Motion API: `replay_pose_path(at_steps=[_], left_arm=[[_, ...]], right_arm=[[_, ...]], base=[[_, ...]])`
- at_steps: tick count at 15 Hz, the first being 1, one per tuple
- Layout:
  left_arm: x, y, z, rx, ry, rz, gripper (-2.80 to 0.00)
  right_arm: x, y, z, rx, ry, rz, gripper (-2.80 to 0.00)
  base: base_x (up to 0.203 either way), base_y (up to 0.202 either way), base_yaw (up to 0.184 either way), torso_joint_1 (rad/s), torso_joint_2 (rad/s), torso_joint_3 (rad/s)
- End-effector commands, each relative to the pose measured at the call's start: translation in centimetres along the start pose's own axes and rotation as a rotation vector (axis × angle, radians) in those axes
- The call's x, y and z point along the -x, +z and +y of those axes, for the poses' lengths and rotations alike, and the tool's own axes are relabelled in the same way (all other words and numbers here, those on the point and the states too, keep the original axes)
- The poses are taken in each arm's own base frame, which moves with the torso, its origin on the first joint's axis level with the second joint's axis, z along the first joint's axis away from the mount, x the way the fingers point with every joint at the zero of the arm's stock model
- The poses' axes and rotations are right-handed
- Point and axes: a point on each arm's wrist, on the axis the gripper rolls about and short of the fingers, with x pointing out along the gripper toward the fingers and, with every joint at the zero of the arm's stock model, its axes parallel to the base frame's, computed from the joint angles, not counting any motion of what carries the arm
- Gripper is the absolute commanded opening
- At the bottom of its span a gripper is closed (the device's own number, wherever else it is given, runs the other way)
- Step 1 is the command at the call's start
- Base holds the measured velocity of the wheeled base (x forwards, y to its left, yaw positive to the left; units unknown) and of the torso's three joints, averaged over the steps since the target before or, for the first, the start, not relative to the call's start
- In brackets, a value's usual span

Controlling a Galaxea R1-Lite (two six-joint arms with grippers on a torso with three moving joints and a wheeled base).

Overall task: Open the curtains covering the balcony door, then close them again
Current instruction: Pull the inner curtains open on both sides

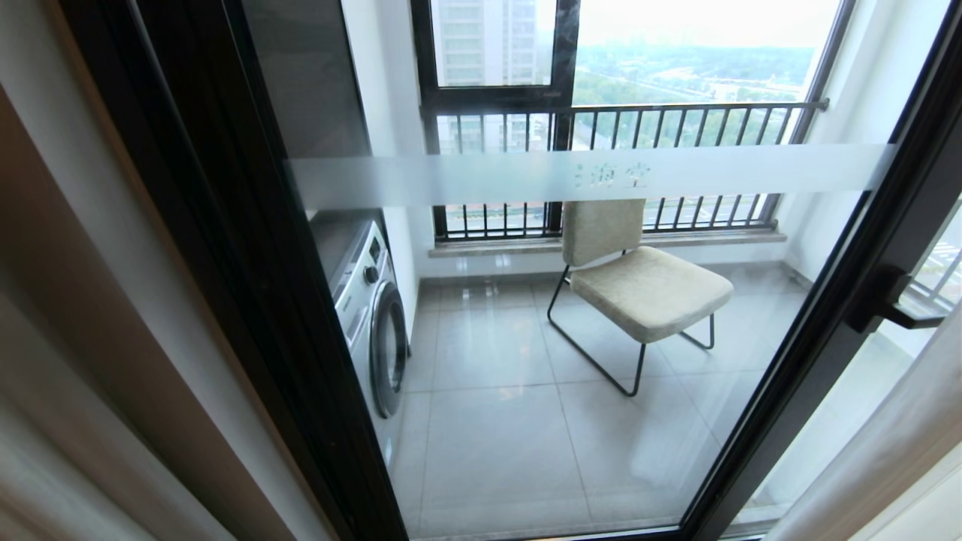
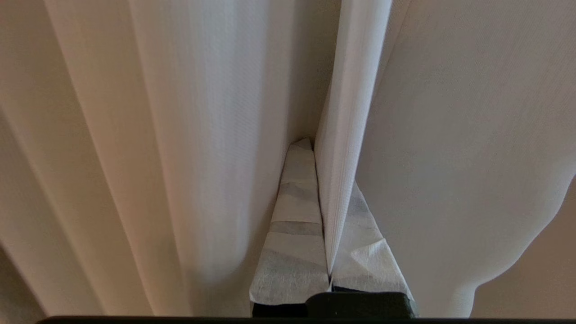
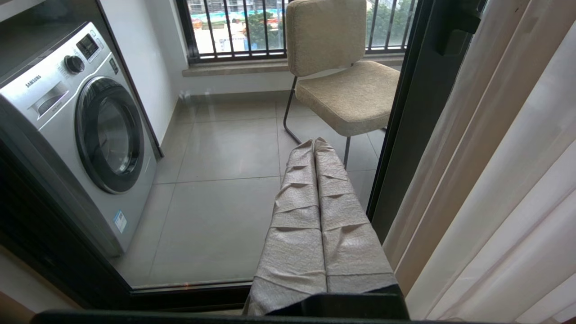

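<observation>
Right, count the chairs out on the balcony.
1. A single beige chair stands behind the glass door, near the railing, across from the washing machine. Others may be hidden beyond the door frame.

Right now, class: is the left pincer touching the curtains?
Touching. The left wrist view shows the left pincer shut on a fold of the curtains, cloth pinched between its fingers.

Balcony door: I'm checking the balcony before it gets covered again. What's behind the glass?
Behind the balcony door stand a washing machine on the left and a beige chair before a railed window. The curtains hide the right side.
</observation>
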Motion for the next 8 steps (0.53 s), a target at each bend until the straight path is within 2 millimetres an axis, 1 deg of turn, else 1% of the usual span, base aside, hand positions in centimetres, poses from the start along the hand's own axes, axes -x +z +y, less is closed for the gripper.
replay_pose_path(at_steps=[1,4,8], left_arm=[[-3.0,-1.8,1.2,0.016,0.044,0.056,-2.8],[-5.9,-3.4,2.5,0.02,0.086,0.068,-2.8],[-9.5,-5.6,5.1,0.018,0.158,0.047,-2.8]], right_arm=[[0.0,0.0,0.0,0.0,0.0,-0.001,-2.8],[0.0,0.0,0.0,0.0,0.0,-0.001,-2.8],[0.0,0.0,0.0,0.0,0.0,-0.001,-2.8]], base=[[0.0,0.0,0.0,0.0,0.0,0.0],[0.0,0.0,0.0,0.0,0.0,0.0],[0.0,0.0,0.0,0.0,0.0,0.0]])
